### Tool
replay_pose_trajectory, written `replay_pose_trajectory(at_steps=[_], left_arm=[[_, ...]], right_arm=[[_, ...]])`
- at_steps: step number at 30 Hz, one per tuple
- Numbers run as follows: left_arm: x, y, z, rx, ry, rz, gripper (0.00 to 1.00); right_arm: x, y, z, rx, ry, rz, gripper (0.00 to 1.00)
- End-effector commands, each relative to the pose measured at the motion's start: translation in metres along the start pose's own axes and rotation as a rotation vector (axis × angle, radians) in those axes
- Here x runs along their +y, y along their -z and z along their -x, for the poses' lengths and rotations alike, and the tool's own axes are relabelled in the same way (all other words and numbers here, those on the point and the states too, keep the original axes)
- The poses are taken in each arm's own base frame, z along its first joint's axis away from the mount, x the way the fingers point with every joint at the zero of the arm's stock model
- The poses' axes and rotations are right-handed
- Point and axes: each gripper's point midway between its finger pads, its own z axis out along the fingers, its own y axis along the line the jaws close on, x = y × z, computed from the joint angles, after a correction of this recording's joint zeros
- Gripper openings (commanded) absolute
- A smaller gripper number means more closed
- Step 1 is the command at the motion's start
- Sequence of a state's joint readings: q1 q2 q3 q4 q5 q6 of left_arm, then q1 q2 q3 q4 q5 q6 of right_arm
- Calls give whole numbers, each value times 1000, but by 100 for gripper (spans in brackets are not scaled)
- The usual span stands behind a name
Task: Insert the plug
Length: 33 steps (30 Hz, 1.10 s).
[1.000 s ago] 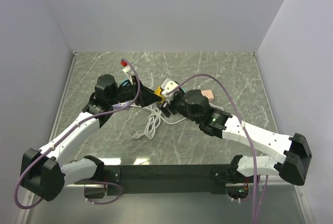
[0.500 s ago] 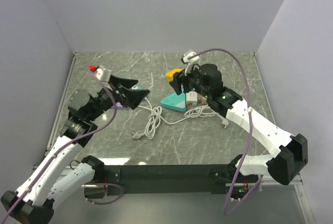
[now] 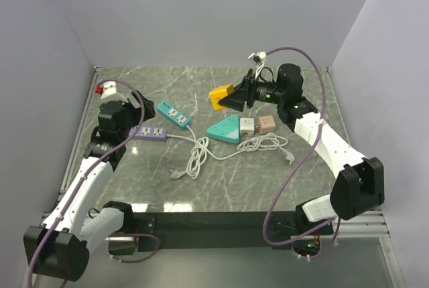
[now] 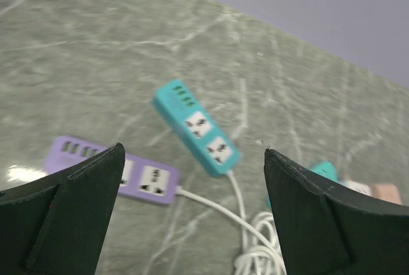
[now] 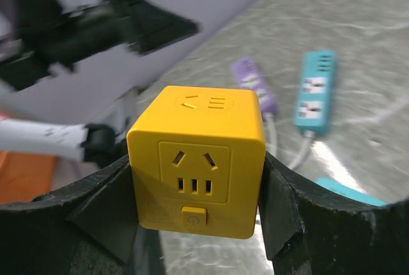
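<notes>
Cube socket (image 5: 197, 160) is clamped by right end effector (image 3: 228, 98); left end effector (image 4: 192, 160) is spread, empty; plug (image 3: 175, 175) is judged uninserted.

the left gripper (image 4: 193, 152) partly hides the purple power strip (image 4: 150, 180).

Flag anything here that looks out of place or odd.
The yellow socket cube is off the table, clamped in the right gripper. The white cords lie in a loose tangle mid-table, one plug lying free. The left gripper is open, empty.
</notes>
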State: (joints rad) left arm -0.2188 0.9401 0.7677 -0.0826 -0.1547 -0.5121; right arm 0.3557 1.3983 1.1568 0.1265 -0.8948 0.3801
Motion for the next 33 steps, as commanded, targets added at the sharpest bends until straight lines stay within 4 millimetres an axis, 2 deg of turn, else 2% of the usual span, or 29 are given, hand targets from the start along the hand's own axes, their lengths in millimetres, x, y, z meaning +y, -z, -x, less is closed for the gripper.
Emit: replay_pose_trajectory(at_steps=[1,5,7,9,14,18,26,33], left_arm=[[16,1,13,-38,38,32,96],[44,-12,4,2,42,122,97],[51,-21,-8,47,46,125,97],[67,-27,-15,62,53,164,97],[103,-33,-16,67,62,259,96],[123,-43,-26,107,72,305,95],[146,-57,-58,203,81,384,95],[155,-60,-72,244,82,416,97]], right_arm=[[57,9,16,-1,75,290,0],[55,11,14,15,87,268,0],[57,12,14,16,93,267,0],[58,13,13,18,89,266,0],[50,12,12,3,76,208,0],[42,11,9,2,81,131,0],[36,18,-3,-3,94,72,0],[29,15,-3,3,94,55,0]])
